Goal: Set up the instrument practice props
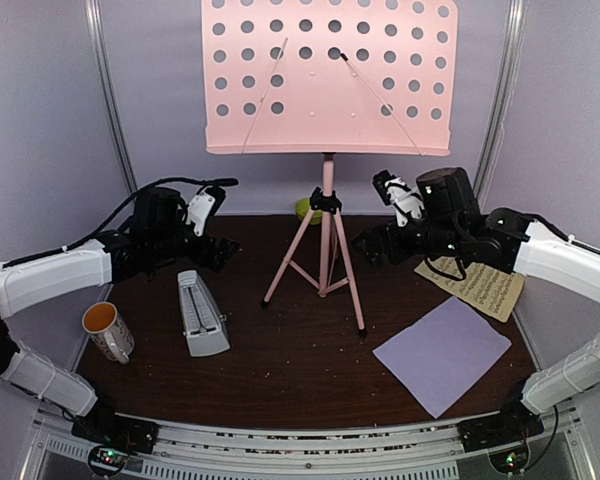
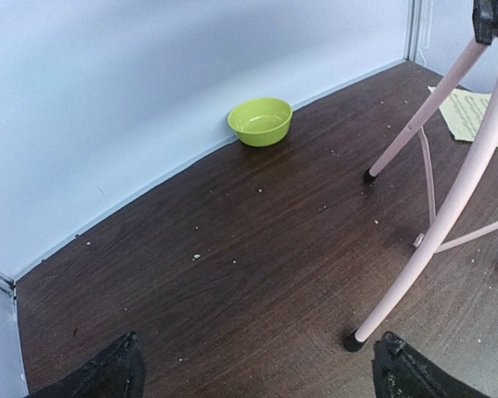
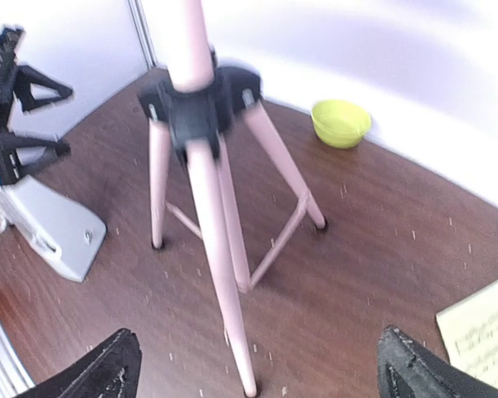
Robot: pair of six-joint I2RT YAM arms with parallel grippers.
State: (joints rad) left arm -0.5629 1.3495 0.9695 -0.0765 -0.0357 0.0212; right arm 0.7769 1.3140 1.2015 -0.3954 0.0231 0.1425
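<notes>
The pink music stand stands at mid table on its tripod (image 1: 325,255), with its perforated desk (image 1: 327,75) empty. The lavender page (image 1: 442,352) lies flat at the front right. The pale-yellow page (image 1: 485,288) lies behind it, partly under my right arm. The grey metronome (image 1: 201,315) sits left of the tripod, its pendulum face showing. My left gripper (image 1: 218,250) is open and empty, between the metronome and the tripod. Its wrist view (image 2: 257,377) shows a tripod foot (image 2: 353,340) by its right finger. My right gripper (image 1: 372,245) is open and empty just right of the tripod. Its wrist view (image 3: 261,369) looks at the legs (image 3: 220,249).
A lime-green bowl (image 2: 261,121) sits against the back wall behind the tripod, and shows in the top view (image 1: 305,209). A white mug with orange inside (image 1: 107,330) stands at the front left by the metronome. Grey walls close the back and both sides.
</notes>
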